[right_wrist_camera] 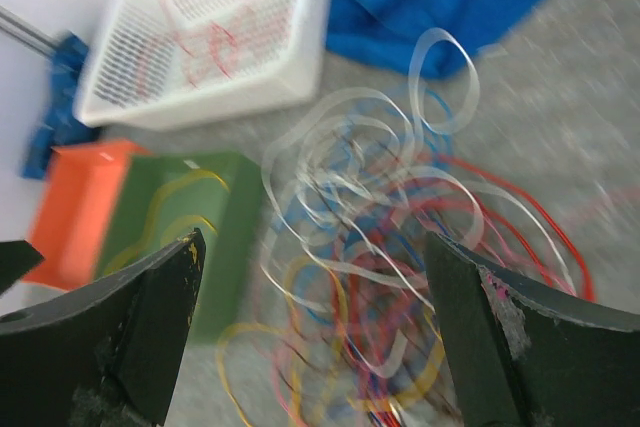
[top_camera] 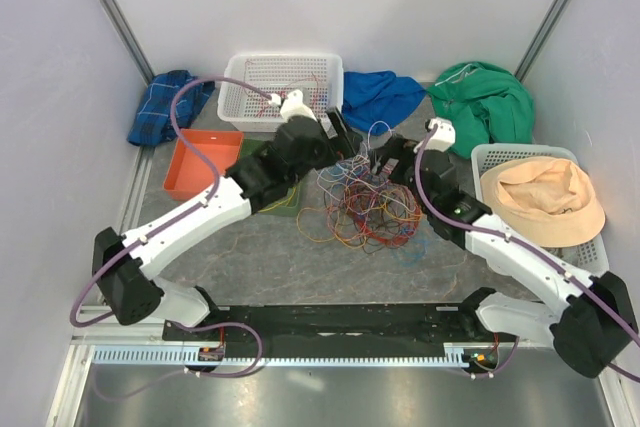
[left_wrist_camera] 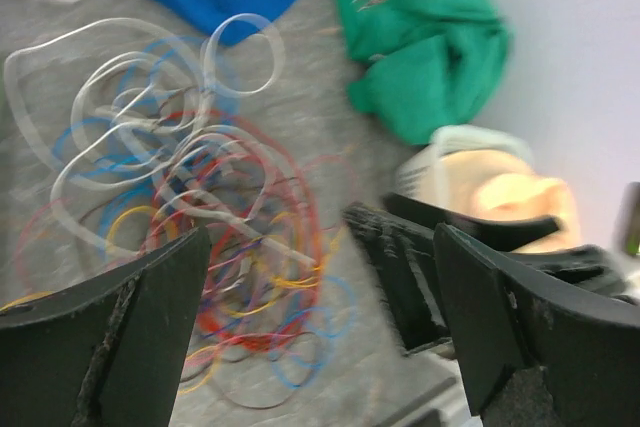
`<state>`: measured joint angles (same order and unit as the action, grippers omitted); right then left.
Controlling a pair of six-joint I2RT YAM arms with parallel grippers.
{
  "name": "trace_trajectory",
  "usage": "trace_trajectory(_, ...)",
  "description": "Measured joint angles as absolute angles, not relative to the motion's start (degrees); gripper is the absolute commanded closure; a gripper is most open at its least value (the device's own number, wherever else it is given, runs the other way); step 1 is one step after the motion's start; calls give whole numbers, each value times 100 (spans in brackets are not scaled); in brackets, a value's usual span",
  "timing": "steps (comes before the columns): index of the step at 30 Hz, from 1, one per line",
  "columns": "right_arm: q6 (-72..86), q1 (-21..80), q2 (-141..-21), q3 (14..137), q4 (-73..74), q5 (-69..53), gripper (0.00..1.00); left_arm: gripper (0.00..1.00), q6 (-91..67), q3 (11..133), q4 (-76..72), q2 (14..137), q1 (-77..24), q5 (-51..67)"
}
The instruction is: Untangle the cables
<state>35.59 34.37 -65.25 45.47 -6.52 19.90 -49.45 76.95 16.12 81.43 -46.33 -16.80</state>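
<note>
Left fingers [left_wrist_camera: 150,337] are spread wide in the left wrist view, nothing clamped; the cables [left_wrist_camera: 200,207] are seen between them, lower down on the counter [left_wrist_camera: 330,147]. Right fingers [right_wrist_camera: 130,337] are likewise wide apart and nothing is gripped, with the cables [right_wrist_camera: 400,277] framed between them. Both wrist views are blurred.

In the top view the cables [top_camera: 360,197] are heaped as one tangle at frame centre on the grey counter [top_camera: 260,257]: red, orange, yellow, blue and white loops, overlapped. Left fingers [top_camera: 345,139] are placed at the tangle's upper-left edge, right fingers [top_camera: 388,155] at its upper-right edge, near each other. Neither hand touches the cables.

Around the tangle:
- white basket [top_camera: 232,107] at upper centre, a few red wire loops [top_camera: 300,82] seen inside it
- blue cloth [top_camera: 380,97] just right of that basket
- green cloth [top_camera: 485,102] at upper right
- second white basket [top_camera: 490,152] at right, a peach hat [top_camera: 545,197] held in it
- orange tray [top_camera: 185,187] at left, a green tray [top_camera: 285,202] beside it, partly hidden by the left arm
- checked blue cloth [top_camera: 165,107] at upper left

A yellow strand is seen lying in the green tray [right_wrist_camera: 190,217] in the right wrist view.
</note>
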Motion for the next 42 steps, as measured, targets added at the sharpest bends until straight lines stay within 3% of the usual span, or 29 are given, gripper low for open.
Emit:
trace_trajectory(5,3645,3627,-5872,3948,185,2423,2,0,-4873,6932,1629,8239,-5328,-2663)
trace_trajectory(15,3970,3756,-4727,3275,1216,3618,2,0,-6361,6613,2609,8724,-5531,-2805)
trace_trajectory(25,4073,3756,-4501,3258,1835,3677,2,0,-5745,6949,2936,8947,-5522,-1907)
trace_trajectory(32,3927,3765,-4611,3127,1662,3168,2,2,-5306,6165,1994,9041,-5522,-1100)
trace_trajectory(42,3819,3767,-4584,2908,1634,2919,2,5,-5186,6143,1046,10029,-5524,-419)
